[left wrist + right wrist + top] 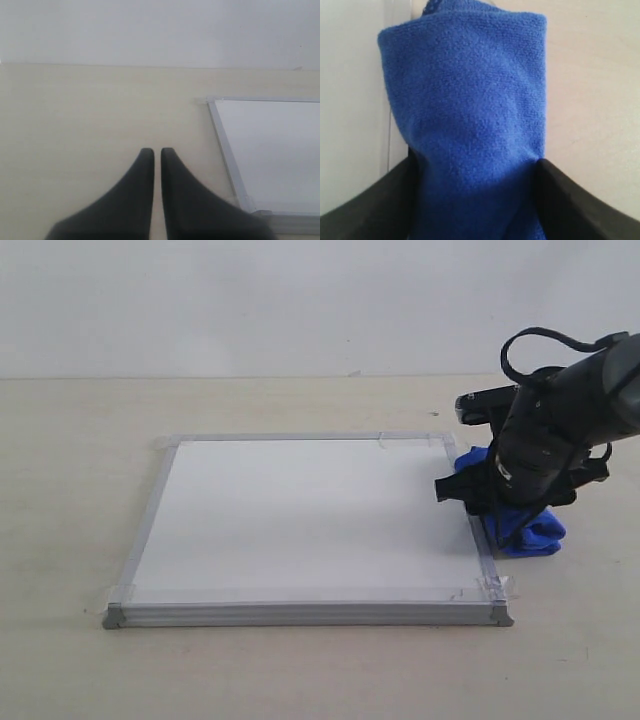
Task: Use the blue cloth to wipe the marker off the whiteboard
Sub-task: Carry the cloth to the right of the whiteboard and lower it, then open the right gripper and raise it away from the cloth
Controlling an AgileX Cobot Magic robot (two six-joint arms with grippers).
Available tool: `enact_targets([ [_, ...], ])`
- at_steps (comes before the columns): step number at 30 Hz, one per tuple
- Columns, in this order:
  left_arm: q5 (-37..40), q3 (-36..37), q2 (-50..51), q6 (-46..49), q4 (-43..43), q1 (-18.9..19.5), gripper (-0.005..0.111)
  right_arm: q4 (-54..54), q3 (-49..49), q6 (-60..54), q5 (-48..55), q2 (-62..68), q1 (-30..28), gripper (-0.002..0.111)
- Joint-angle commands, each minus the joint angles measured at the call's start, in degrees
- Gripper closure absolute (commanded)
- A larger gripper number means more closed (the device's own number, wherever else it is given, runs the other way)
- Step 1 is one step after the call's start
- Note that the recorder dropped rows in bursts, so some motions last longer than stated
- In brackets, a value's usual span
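My right gripper [476,165] is part open around the blue cloth [465,85] — bunched at the right edge of the whiteboard [300,515], against its frame. My left gripper [157,154] holds nothing — jaws almost touching, above the table [75,125].

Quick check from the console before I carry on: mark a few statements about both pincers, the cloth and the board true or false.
1. The right pincer is shut on the blue cloth. False: it is still part open around it.
2. The blue cloth lies at the middle of the whiteboard. False: it is at the board's right edge, partly over the table.
3. The left pincer is shut and holds nothing. True.
4. The left pincer hangs over the whiteboard. False: it is over bare table, beside the board's frame.
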Motion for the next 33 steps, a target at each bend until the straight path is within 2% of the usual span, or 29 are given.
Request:
enact_targets([
  [1,-0.10,0.21,-0.17,-0.41,0.19,0.07,0.102,1.47,0.11,-1.75,-2.52,-3.17,0.06,0.046],
  [5,-0.10,0.21,-0.17,-0.41,0.19,0.07,0.102,1.02,0.11,-2.24,-2.16,-6.47,0.06,0.047],
  [7,-0.10,0.21,-0.17,-0.41,0.19,0.07,0.102,-0.36,0.11,-2.24,-1.18,-7.61,0.06,0.052],
  [9,-0.10,0.21,-0.17,-0.41,0.19,0.07,0.102,-2.62,0.11,-2.35,1.00,-7.74,0.06,0.067],
  [13,-0.10,0.21,-0.17,-0.41,0.19,0.07,0.102,-3.76,0.21,-3.79,2.78,-5.61,0.06,0.103],
  [14,-0.10,0.21,-0.17,-0.41,0.19,0.07,0.102,-3.43,0.21,-4.14,2.46,-5.01,0.06,0.108],
  [24,-0.23,0.21,-0.17,-0.41,0.19,0.07,0.102,-2.74,0.21,-4.14,-0.41,0.84,0.06,0.108],
  [33,-0.10,0.21,-0.17,-0.41,0.19,0.07,0.102,-2.51,0.21,-7.63,3.72,-9.86,0.06,0.108],
])
